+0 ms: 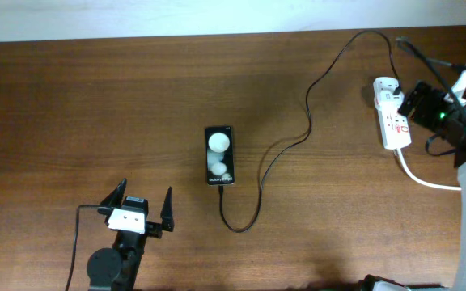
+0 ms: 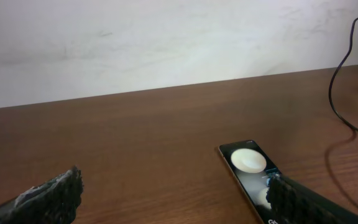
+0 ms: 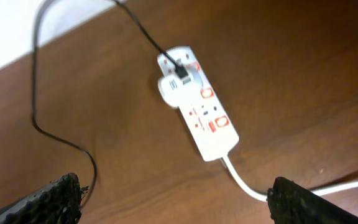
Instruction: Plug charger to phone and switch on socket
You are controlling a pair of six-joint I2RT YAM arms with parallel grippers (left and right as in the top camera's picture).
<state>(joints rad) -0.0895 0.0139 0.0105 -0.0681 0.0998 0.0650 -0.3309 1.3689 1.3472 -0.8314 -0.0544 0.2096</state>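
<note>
- The bench (image 1: 71, 105) carries everything, with an arm at each end of the action.
- The right end effector (image 3: 173, 193) is spread wide and holding nothing. It hangs above the socket (image 3: 199, 106), which lies just ahead of it and between its two fingers in the wrist view.
- The left end effector (image 1: 145, 198) is also spread and empty. The phone (image 1: 220, 155) lies ahead of it and off toward its right finger, apart from it.
- The charger (image 1: 308, 101) runs from the socket's far end in a long loop to the phone's near short end. Its tip looks seated there, though that's too small to confirm.
- So plugging in appears done, and the switching step is in hand.
- The red switches (image 3: 207, 93) are tiny targets. The next move calls for lowering one right fingertip squarely onto the switch beside the occupied outlet, without shoving the strip.
</note>
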